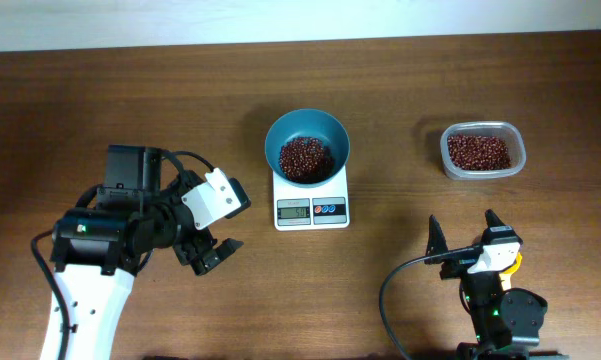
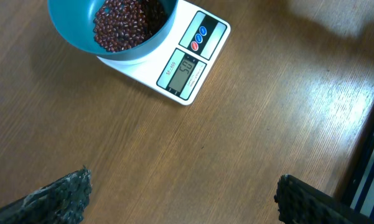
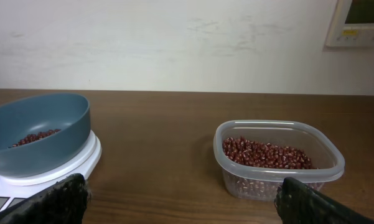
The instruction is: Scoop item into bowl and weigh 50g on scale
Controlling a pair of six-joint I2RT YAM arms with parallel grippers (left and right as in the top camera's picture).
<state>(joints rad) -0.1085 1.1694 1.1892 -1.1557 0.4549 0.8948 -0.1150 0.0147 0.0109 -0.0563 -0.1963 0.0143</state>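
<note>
The teal-blue bowl (image 1: 306, 138) stands on the white scale (image 1: 311, 203) at the table's middle, with a heap of red-brown beans (image 1: 305, 158) in it. The bowl (image 2: 68, 31), its beans (image 2: 121, 22) and the scale (image 2: 190, 59) show in the left wrist view; the display is lit with digits. The bowl (image 3: 40, 127) and scale (image 3: 56, 171) also show in the right wrist view. My left gripper (image 1: 213, 251) is open and empty, left of the scale. My right gripper (image 1: 466, 232) is open and empty, below the tub.
A clear plastic tub (image 1: 483, 150) with more beans stands at the right; it also shows in the right wrist view (image 3: 277, 162). A white wall (image 3: 174, 43) runs behind the table's far edge.
</note>
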